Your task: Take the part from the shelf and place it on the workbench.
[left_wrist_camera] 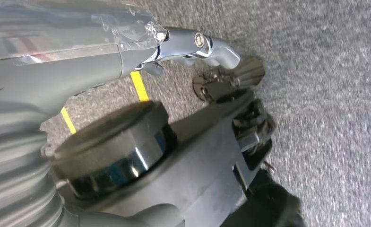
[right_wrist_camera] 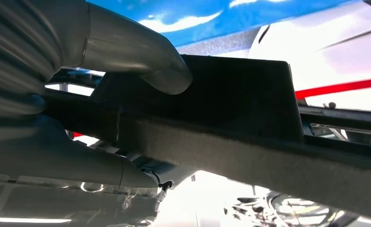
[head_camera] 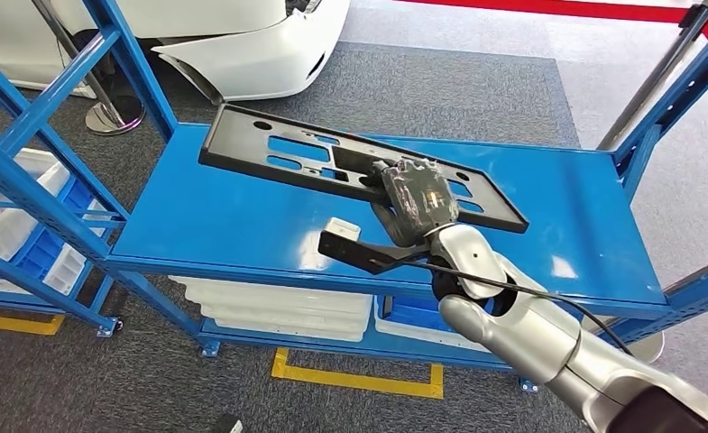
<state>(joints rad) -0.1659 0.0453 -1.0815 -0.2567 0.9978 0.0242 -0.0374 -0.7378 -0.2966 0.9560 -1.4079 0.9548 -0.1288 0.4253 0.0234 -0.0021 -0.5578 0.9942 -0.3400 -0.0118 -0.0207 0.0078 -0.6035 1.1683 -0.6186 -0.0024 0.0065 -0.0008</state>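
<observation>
The part (head_camera: 282, 155) is a long flat black panel with several cut-outs, held slantwise above the blue shelf (head_camera: 215, 221). My right hand (head_camera: 415, 200) reaches over the shelf's front edge and grips the panel's near long edge towards its right end. In the right wrist view the grey thumb (right_wrist_camera: 145, 61) presses on one face of the black part (right_wrist_camera: 240, 99) and the fingers (right_wrist_camera: 79, 163) close on the other. My left hand (left_wrist_camera: 84, 61) hangs over the grey carpet, a finger stretched out, holding nothing.
Blue uprights (head_camera: 25, 180) frame the shelf at left and right (head_camera: 670, 99). White trays (head_camera: 278, 307) sit on the level below. Blue and white bins (head_camera: 34, 244) stand at left. A white car bumper (head_camera: 260, 50) and a stanchion base (head_camera: 114, 115) lie behind. Yellow tape (head_camera: 354, 379) marks the floor.
</observation>
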